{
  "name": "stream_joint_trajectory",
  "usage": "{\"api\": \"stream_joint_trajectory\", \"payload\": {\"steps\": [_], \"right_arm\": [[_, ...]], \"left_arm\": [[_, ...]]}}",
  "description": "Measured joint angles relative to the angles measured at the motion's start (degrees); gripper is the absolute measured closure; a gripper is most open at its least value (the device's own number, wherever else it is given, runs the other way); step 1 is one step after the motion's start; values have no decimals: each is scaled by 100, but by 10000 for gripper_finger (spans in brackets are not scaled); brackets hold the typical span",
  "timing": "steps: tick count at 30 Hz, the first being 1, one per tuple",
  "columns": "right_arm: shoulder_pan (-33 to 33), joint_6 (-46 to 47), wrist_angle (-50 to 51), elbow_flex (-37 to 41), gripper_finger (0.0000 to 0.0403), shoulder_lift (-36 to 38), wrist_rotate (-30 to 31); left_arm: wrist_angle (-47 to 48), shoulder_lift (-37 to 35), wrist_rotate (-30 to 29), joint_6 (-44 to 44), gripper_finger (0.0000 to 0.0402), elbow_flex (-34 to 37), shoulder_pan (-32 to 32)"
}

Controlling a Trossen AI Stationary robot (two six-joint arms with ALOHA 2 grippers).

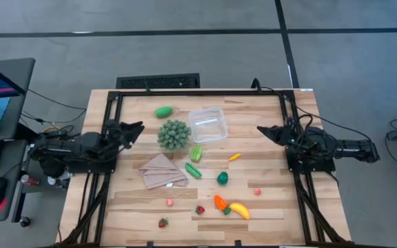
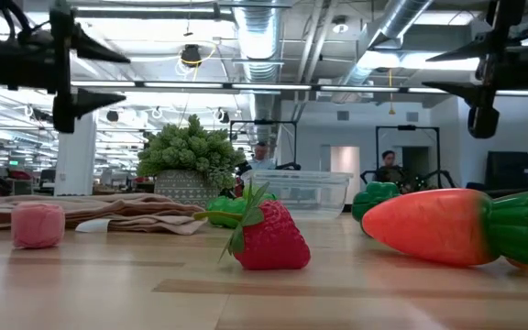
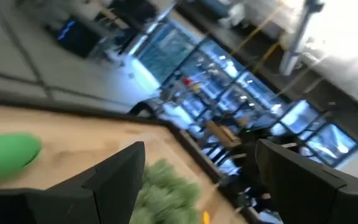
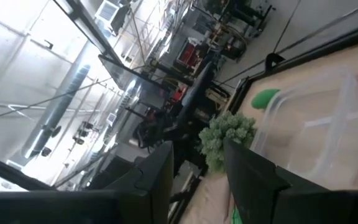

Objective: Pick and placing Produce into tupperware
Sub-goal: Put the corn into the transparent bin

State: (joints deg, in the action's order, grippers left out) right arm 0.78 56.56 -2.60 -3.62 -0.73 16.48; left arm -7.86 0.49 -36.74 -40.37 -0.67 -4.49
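The clear tupperware (image 1: 207, 124) stands on its base at the table's far middle, nothing in it. Produce lies loose on the wood: a green pod (image 1: 163, 111) by the far edge, a pale pod (image 1: 196, 153), a dark pod (image 1: 193, 170), a pepper (image 1: 222, 178), a carrot (image 1: 220, 202) and a banana (image 1: 239, 210) near the front, and strawberries (image 1: 200, 209) beside them. My left gripper (image 1: 138, 129) hovers open above the table's left side. My right gripper (image 1: 260, 129) hovers open right of the tupperware. Both are raised and hold nothing.
A green potted plant sits just left of the tupperware, between it and my left gripper. A tan folded cloth (image 1: 162, 171) lies in front of the plant. A black frame (image 1: 198, 92) borders the table. People sit in the room beyond the table (image 2: 388, 165).
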Motion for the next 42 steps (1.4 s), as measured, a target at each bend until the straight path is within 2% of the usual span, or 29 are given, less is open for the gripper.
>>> {"api": "stream_joint_trajectory", "payload": {"steps": [4, 7, 10, 13, 15, 19, 22, 26, 28, 34, 38, 42], "right_arm": [[-186, 173, 92, 1, 267, 0, -17], [-310, 188, 90, 1, 267, 0, -14], [-387, 59, 51, 2, 267, -1, -14], [-418, -324, -115, 2, 267, 0, -7], [-414, -727, -292, 2, 267, -2, -4], [-467, -1661, -1175, 2, 267, -38, -154], [-584, -2649, -1754, 2, 267, -219, -423], [-796, -3630, -1880, 2, 267, -458, -440], [-876, -3681, -2022, 2, 267, -629, -332], [-929, -3576, -2841, 2, 267, -1243, -115], [-929, -3765, -3303, 2, 267, -1652, -113], [-929, -4252, -3690, -7, 267, -2023, 103]], "left_arm": [[245, 0, 44, -560, 104, 0, 0], [-37, 0, 449, -598, 104, 0, 14], [-822, -1, 968, 145, 104, -38, 15], [-1334, 1, 1502, 1164, 104, -422, 15], [-1305, 2, 1688, 1787, 104, -831, 15], [-466, 319, 1700, 2839, 104, -1674, 12], [532, 521, 823, 4017, 104, -2192, 15], [946, 588, 218, 3960, 104, -2475, 15], [868, 590, -48, 4155, 104, -2520, 15], [1005, 639, -259, 4422, 104, -2550, 15], [1883, 849, -1361, 4491, 104, -2543, 15], [2010, 1306, -2987, 4342, 104, -2544, 21]]}}
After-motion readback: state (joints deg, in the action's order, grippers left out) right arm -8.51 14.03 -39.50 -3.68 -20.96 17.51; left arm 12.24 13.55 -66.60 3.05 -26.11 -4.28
